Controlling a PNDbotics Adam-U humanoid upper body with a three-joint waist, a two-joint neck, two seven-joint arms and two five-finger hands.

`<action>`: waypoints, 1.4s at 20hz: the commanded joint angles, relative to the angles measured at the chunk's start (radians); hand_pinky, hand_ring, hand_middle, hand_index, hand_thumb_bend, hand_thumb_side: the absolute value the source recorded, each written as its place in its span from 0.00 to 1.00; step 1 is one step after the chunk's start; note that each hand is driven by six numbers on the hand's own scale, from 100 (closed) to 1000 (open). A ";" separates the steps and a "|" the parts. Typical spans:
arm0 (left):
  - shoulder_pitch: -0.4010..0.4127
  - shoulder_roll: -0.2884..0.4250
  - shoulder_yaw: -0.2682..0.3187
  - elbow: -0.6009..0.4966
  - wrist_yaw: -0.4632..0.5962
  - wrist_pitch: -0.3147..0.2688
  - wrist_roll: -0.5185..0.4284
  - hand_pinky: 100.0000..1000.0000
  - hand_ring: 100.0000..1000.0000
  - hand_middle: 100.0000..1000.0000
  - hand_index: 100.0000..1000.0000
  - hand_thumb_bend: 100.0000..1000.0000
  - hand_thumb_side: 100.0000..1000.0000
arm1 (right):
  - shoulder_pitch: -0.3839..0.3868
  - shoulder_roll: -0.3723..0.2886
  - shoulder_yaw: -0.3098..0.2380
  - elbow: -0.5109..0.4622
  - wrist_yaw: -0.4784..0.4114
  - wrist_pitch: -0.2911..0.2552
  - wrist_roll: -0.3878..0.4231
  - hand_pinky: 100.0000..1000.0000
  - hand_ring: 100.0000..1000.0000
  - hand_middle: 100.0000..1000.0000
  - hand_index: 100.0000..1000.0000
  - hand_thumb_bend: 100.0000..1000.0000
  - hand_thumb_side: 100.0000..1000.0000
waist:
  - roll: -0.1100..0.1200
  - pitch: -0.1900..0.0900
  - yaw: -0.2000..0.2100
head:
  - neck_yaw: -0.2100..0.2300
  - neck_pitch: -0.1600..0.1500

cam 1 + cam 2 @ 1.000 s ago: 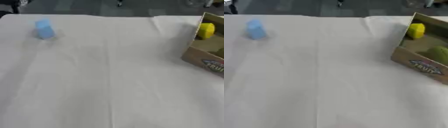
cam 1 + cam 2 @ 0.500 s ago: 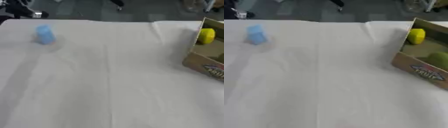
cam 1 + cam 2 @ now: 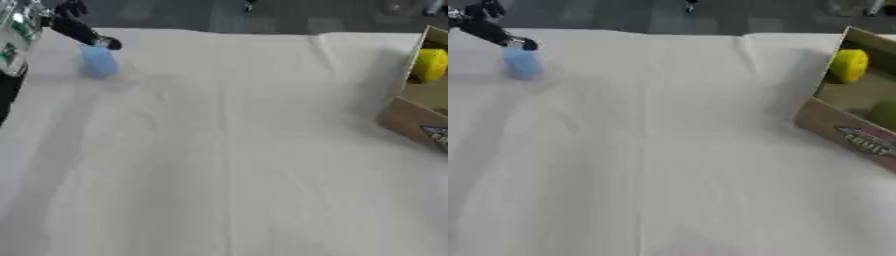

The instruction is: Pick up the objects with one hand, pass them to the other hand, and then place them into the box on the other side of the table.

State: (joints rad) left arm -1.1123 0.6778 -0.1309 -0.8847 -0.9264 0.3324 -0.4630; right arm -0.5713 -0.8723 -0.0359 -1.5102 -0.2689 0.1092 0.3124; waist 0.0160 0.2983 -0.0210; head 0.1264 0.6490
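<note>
Small pale-blue block (image 3: 98,62) standing upright at the far left of the white tabletop (image 3: 227,150), left hand (image 3: 77,29) reaching over it, dark fingers (image 3: 86,35) extending straight, gripping nothing, cardboard box (image 3: 852,120) sitting far right.

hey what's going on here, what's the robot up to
The robot's left hand is reaching in from the upper left corner, a fingertip just above a blue object on the white cloth. It has not gripped it. At the right edge sits a cardboard box with a yellow object and a green one already inside. The right hand isn't in view.
</note>
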 commanded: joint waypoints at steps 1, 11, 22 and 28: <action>-0.026 0.014 0.042 0.024 -0.038 0.035 0.007 0.85 0.84 0.75 0.82 0.68 0.48 | -0.015 -0.031 -0.007 -0.021 0.006 -0.003 0.005 0.98 0.77 0.86 0.88 0.00 0.50 | 0.011 -0.001 -0.006 | 0.014 -0.007; -0.019 0.044 0.101 0.061 0.017 0.090 0.066 0.85 0.84 0.74 0.81 0.65 0.40 | -0.020 -0.024 -0.005 -0.029 0.014 -0.004 0.012 0.98 0.77 0.86 0.88 0.00 0.51 | 0.014 0.030 -0.032 | 0.044 -0.032; -0.011 0.090 0.105 0.013 0.126 0.035 -0.005 0.88 0.86 0.75 0.84 0.60 0.28 | -0.011 -0.020 -0.003 -0.028 0.031 -0.010 0.020 0.98 0.77 0.86 0.88 0.00 0.53 | 0.014 0.047 -0.042 | 0.029 -0.051; -0.004 0.109 0.112 0.000 0.159 0.041 0.003 0.87 0.85 0.74 0.82 0.42 0.00 | -0.009 -0.019 -0.002 -0.025 0.038 -0.012 0.026 0.98 0.77 0.87 0.87 0.00 0.53 | 0.019 0.054 -0.049 | 0.030 -0.062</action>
State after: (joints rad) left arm -1.1014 0.7409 -0.0340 -0.8630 -0.7773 0.3713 -0.4634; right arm -0.5711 -0.8671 -0.0300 -1.5195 -0.2375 0.0979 0.3354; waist 0.0252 0.3537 -0.0691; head 0.1573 0.6034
